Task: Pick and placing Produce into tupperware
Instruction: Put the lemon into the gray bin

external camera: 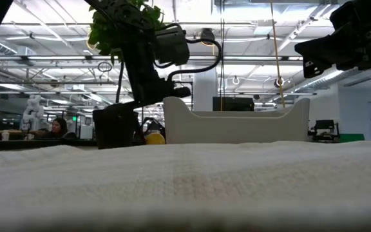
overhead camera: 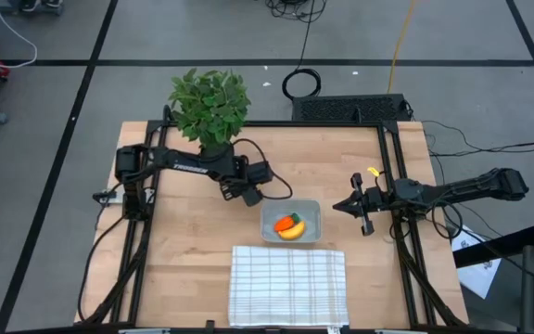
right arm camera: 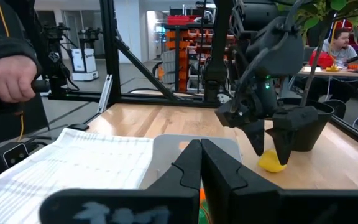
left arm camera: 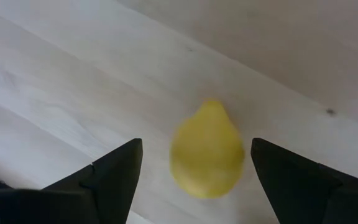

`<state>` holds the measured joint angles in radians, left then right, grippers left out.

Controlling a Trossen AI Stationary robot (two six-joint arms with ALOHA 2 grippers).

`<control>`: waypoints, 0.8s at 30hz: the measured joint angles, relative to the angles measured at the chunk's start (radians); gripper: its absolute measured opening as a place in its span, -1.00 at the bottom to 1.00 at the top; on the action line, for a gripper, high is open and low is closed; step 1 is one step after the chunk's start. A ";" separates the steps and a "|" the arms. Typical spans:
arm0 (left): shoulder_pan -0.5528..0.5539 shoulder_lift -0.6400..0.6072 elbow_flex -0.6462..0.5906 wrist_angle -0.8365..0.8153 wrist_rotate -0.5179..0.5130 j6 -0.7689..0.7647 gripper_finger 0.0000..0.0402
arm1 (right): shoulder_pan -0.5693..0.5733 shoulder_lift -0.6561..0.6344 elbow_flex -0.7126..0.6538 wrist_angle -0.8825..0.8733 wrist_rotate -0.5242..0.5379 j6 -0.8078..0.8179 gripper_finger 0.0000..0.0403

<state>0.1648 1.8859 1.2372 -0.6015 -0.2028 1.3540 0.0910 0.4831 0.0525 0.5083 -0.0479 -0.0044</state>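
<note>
The lemon [left arm camera: 207, 149] is seen lying on the table [overhead camera: 184, 250], just beside the tupperware [overhead camera: 310, 211] on the side toward the potted plant [overhead camera: 209, 107]. It is straddled by the left claw [left arm camera: 194, 177], whose jaws stand spread on either side of it with nothing yet clenched; in the right wrist view the fingertips are seen down around the fruit.

The lemon is judged to be a light, stiff toy with a smooth, probably slippery skin and a rounded body drawn to a small point. It would best be taken across its widest part, where the pads can seat squarely; a hold nearer the pointed end would likely let it squirt out. No fragility is expected.

Within the tupperware, the carrot [overhead camera: 286, 222] and the banana [overhead camera: 292, 232] are already lying, touching one another, the banana on the side toward the striped cloth [overhead camera: 287, 283]. Bare floor is left in the container for a third piece.

The right claw [overhead camera: 348, 205] is held off the tupperware's far side from the lemon, its fingers pressed together and empty.
</note>
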 joint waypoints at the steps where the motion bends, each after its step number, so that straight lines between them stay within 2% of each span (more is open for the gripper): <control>1: 0.003 0.000 0.000 -0.001 0.000 0.001 0.53 | 0.000 0.001 0.000 0.000 0.000 0.000 -1.00; 17: 0.057 0.002 0.000 0.034 0.108 0.002 0.53 | 0.000 0.003 0.000 0.000 0.000 -0.009 -1.00; 24: 0.073 0.034 0.000 0.077 0.135 -0.058 0.53 | 0.000 0.005 0.000 -0.005 0.000 -0.011 -1.00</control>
<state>0.2375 1.9200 1.2369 -0.5241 -0.0677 1.2962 0.0911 0.4879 0.0525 0.5037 -0.0476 -0.0158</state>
